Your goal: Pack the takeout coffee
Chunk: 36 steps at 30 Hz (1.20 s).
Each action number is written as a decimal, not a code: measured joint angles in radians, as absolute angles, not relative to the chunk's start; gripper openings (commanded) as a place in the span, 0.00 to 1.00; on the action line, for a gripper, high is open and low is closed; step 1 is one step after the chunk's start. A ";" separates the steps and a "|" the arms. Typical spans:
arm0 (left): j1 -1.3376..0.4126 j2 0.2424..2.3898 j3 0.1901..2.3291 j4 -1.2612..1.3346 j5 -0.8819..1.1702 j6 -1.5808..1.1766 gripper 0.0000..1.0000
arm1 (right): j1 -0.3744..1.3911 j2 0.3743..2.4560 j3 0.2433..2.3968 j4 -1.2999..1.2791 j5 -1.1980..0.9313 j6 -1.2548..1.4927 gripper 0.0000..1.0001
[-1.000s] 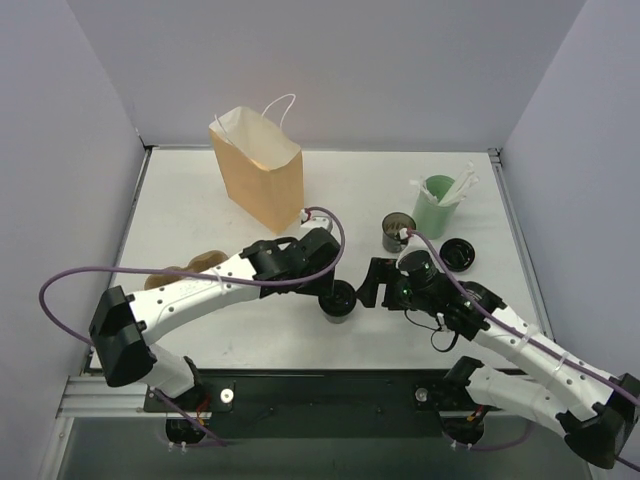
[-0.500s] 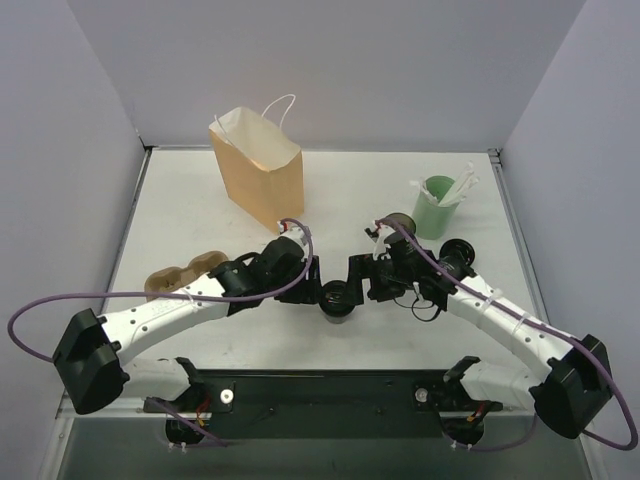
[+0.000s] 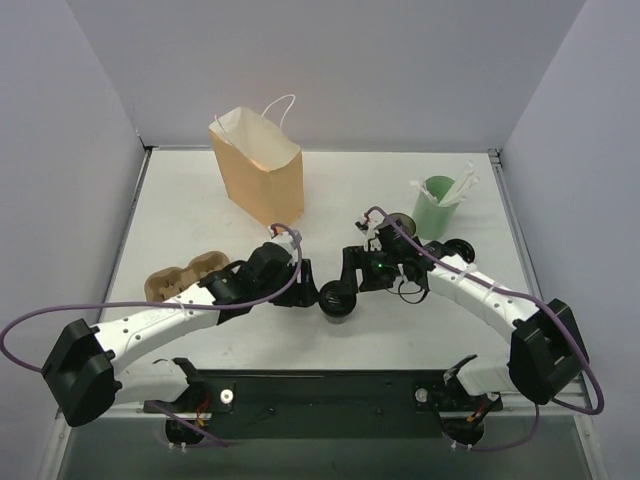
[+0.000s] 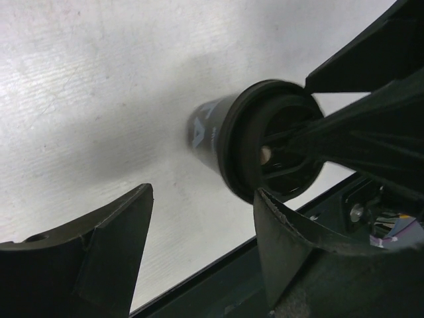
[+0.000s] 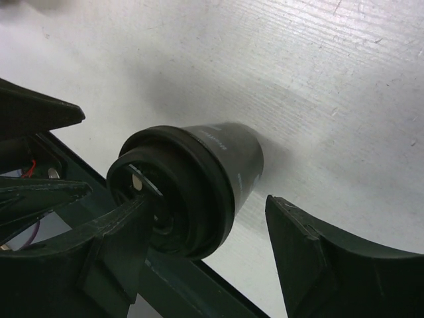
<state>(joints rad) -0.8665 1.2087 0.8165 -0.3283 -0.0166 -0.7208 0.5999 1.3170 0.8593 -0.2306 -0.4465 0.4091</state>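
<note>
Two open claws and nothing packed yet: that is how I stand. The takeout coffee [image 3: 337,298] is upright on the table [image 3: 200,210] near its front edge, and its black lid [image 4: 275,149] looks seated as far as I can see. It is well apart from the paper bag [image 3: 258,170] at the back left. My left claw [image 3: 308,287] sits just beside the cup on its left with the jaws spread wide. My right claw [image 3: 353,276] sits just beside it on the right, spread likewise. Neither wrist view shows a finger touching the cup, and neither claw holds anything. I judge the lidding done and the packing itself all ahead: one claw must close on the cup, lift it and lower it into the bag's open mouth without tipping it. Whether it should first go into the pulp tray [image 3: 185,275] I cannot tell. As for writing, my left wrist view shows a pale mark on the cup's dark side, perhaps a logo, too blurred to read. My right wrist view shows small pale print just below the lid, also unreadable. The bag bears no print that I can see.
</note>
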 measured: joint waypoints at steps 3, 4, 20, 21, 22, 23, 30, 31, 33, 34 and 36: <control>-0.864 1.200 0.770 -0.325 -0.017 -0.721 0.72 | 0.592 1.358 0.860 -0.215 -0.469 0.408 0.58; -0.863 1.196 0.761 -0.325 -0.017 -0.721 0.72 | 0.590 1.364 0.860 -0.205 -0.481 0.412 0.55; -0.809 1.106 0.716 -0.281 0.004 -0.747 0.72 | 0.662 1.407 0.805 0.029 -0.532 0.546 0.44; -0.809 1.106 0.714 -0.281 0.005 -0.746 0.72 | 0.667 1.411 0.804 0.041 -0.532 0.551 0.44; -0.809 1.106 0.710 -0.280 0.006 -0.746 0.72 | 0.677 1.417 0.803 0.055 -0.531 0.558 0.44; -0.809 1.106 0.707 -0.280 0.007 -0.744 0.72 | 0.684 1.421 0.802 0.065 -0.531 0.563 0.44; -0.780 1.129 0.699 -0.272 0.017 -0.728 0.69 | 0.701 1.425 0.792 0.101 -0.528 0.586 0.43; -0.770 1.138 0.699 -0.271 0.017 -0.724 0.68 | 0.701 1.425 0.792 0.102 -0.528 0.588 0.43; -0.760 1.148 0.698 -0.268 0.016 -0.721 0.68 | 0.701 1.425 0.792 0.101 -0.527 0.592 0.43; -0.757 1.153 0.696 -0.264 0.017 -0.720 0.67 | 0.701 1.425 0.792 0.101 -0.527 0.593 0.43; -0.757 1.157 0.693 -0.249 0.021 -0.719 0.67 | 0.702 1.425 0.792 0.101 -0.527 0.597 0.43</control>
<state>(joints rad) -0.7567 1.1568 0.6926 -0.2485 0.0208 -0.7193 0.7017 1.4250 0.7921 0.1013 -0.5266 0.5968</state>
